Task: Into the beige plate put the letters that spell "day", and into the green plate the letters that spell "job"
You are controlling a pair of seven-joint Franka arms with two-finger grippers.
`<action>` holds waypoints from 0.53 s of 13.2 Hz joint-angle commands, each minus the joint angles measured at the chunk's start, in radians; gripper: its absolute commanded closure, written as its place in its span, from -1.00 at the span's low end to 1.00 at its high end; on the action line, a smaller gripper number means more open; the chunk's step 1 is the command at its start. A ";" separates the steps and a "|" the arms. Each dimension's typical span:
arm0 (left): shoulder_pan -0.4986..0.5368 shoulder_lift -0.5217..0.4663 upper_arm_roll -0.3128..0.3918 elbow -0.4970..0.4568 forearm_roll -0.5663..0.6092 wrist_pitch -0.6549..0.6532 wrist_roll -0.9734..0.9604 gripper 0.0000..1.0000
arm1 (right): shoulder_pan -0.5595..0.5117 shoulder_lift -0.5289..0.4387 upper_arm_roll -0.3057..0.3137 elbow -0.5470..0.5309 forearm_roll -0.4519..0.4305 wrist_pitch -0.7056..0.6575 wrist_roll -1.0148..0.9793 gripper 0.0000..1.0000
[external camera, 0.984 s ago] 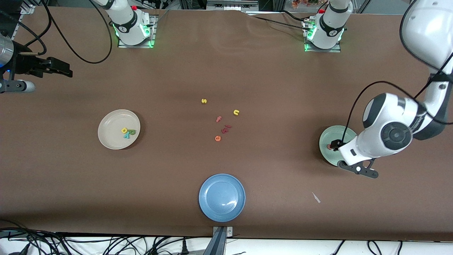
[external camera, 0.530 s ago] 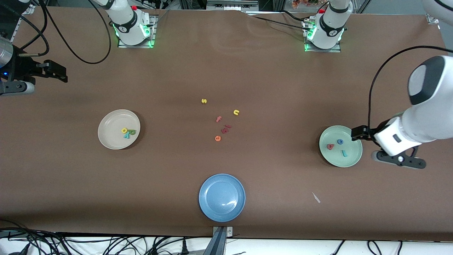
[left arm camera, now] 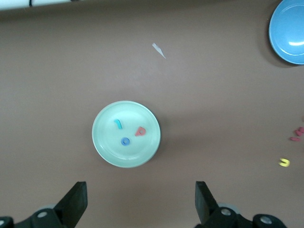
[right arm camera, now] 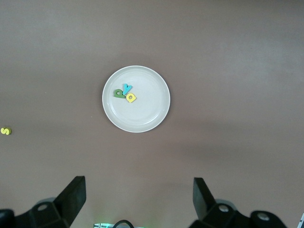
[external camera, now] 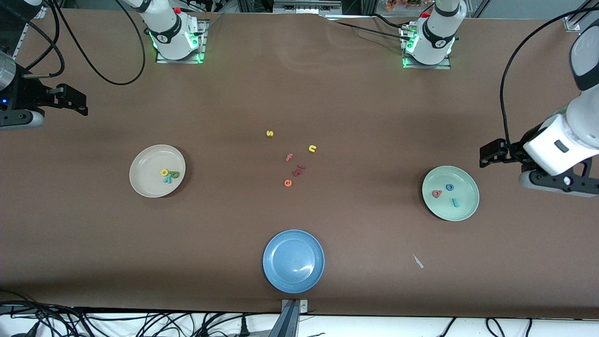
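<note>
The beige plate [external camera: 145, 182] [right arm camera: 142, 121] holds the yellow "a" [external camera: 164, 172], green "d" [external camera: 174, 175] and teal "y" [external camera: 167, 180], bunched together. The green plate [external camera: 463, 208] [left arm camera: 137, 154] holds the pink "b" [external camera: 436, 194], blue "o" [external camera: 449, 187] and teal "j" [external camera: 455, 202], lying apart. My left gripper [external camera: 489, 154] [left arm camera: 141, 204] hangs open and empty, high above the table beside the green plate. My right gripper [external camera: 77, 100] [right arm camera: 137, 202] is also open and empty, raised at the right arm's end of the table, away from the beige plate.
A blue plate [external camera: 293, 260] sits near the front edge. Loose letters lie mid-table: yellow "s" [external camera: 269, 133], yellow "n" [external camera: 312, 148], pink "f" [external camera: 289, 157], two small red pieces [external camera: 299, 169], orange "e" [external camera: 288, 183]. A white scrap [external camera: 418, 261] lies nearer the camera than the green plate.
My left arm has lifted off the green plate and drawn back toward its end of the table, uncovering the three letters there. My right gripper drifted slightly outward.
</note>
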 commanded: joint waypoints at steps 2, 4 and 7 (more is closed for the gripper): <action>-0.083 -0.213 0.132 -0.319 -0.063 0.155 0.035 -1.00 | -0.016 -0.007 0.007 -0.009 0.044 0.012 0.031 -1.00; -0.092 -0.300 0.133 -0.439 -0.061 0.208 0.035 -1.00 | -0.016 -0.006 0.007 -0.009 0.045 0.013 0.033 -1.00; -0.078 -0.308 0.129 -0.449 -0.059 0.190 0.030 -1.00 | -0.014 0.003 0.004 -0.006 0.044 0.015 0.027 -1.00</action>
